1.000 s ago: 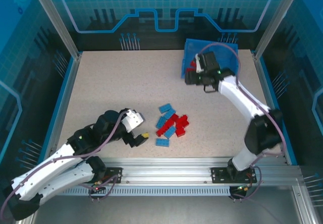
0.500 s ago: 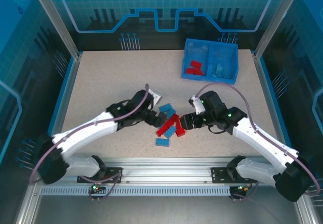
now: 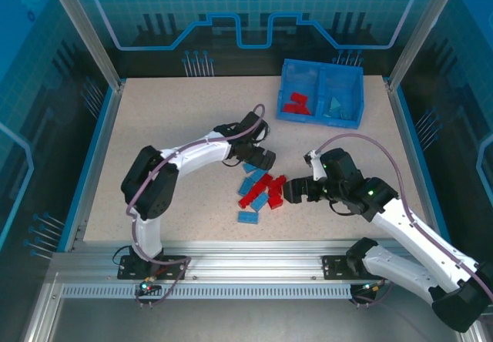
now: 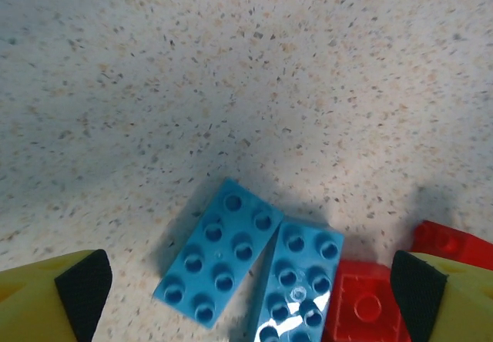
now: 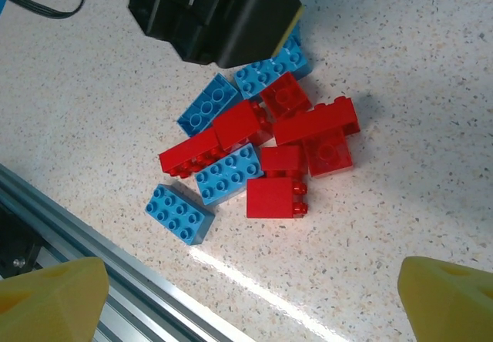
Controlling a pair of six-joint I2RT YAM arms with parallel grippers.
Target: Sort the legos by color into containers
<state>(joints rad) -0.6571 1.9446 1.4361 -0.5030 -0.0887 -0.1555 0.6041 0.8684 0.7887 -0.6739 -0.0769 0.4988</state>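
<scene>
Two blue legos (image 4: 218, 261) lie below left hand (image 4: 250, 284).

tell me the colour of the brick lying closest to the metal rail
Light blue. That brick shows best in the right wrist view.

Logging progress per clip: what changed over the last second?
The right gripper left the bin and dropped to the right of the loose legos; the left gripper swung from near-left to their far side. Both are open, holding nothing. Loose legos and bin look unchanged.
</scene>
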